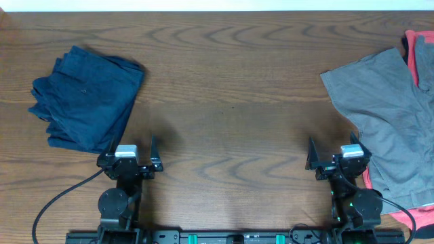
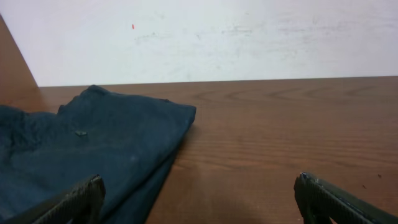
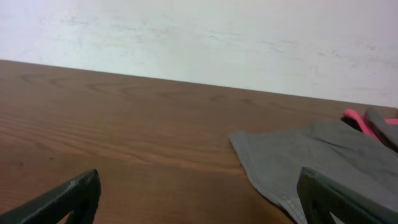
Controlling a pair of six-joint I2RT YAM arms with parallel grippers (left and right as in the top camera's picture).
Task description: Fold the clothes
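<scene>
Three garments in all. Navy shorts (image 1: 85, 98) far left on the table (image 1: 230, 74), bundled into a rough rectangle. Grey piece (image 1: 386, 115) spread loose at the far right, over a red one (image 1: 422, 54) that peeks out at top and bottom.

Left gripper (image 1: 129, 150) spread wide and empty, just beside the near edge of the navy shorts. Right gripper (image 1: 334, 146) equally wide and empty, just beside the grey piece's left hem. Cannot tell whether touching it.

Likely soft, light and limp throughout. Not fragile, but bound to sag, crease and slide on the smooth wood. Best pinched at a hem or corner, through one garment only so as to leave the red one behind. Handiest hold on the grey piece: its left corner, pointing toward the table's middle, and the hem running down from it.

Long axis of the grey piece roughly far to near. Navy shorts likewise, tilted, far end leaning right.
</scene>
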